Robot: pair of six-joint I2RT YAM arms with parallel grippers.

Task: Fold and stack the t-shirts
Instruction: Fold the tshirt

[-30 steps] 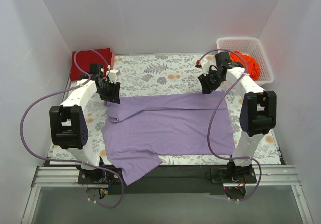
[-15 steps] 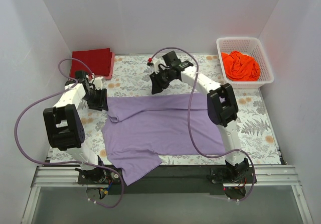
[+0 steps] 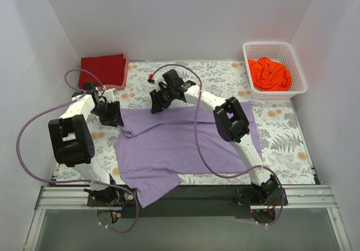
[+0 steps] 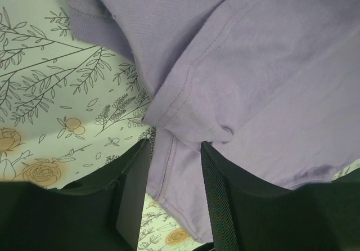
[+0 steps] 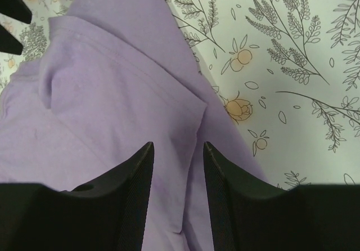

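The lavender t-shirt (image 3: 185,144) lies spread on the table's middle, its back edge folded forward and one sleeve hanging over the near edge. My left gripper (image 3: 112,116) hovers at its back left corner, open; the hem (image 4: 169,172) shows flat between the fingers (image 4: 175,144). My right gripper (image 3: 157,103) is over the shirt's back edge, left of centre, open above a fold (image 5: 178,144) in the purple cloth (image 5: 112,104). A dark red t-shirt (image 3: 103,70) lies folded at the back left. An orange t-shirt (image 3: 270,74) is bunched in the basket.
The white lattice basket (image 3: 298,65) stands at the back right corner. The leaf-patterned table cloth (image 3: 281,133) shows around the shirt. White walls close in on three sides. The right arm (image 3: 225,113) stretches diagonally across the shirt.
The right arm has swung from the shirt's back right corner leftward along its back edge. The left gripper has shifted slightly left. The lavender shirt has not moved.
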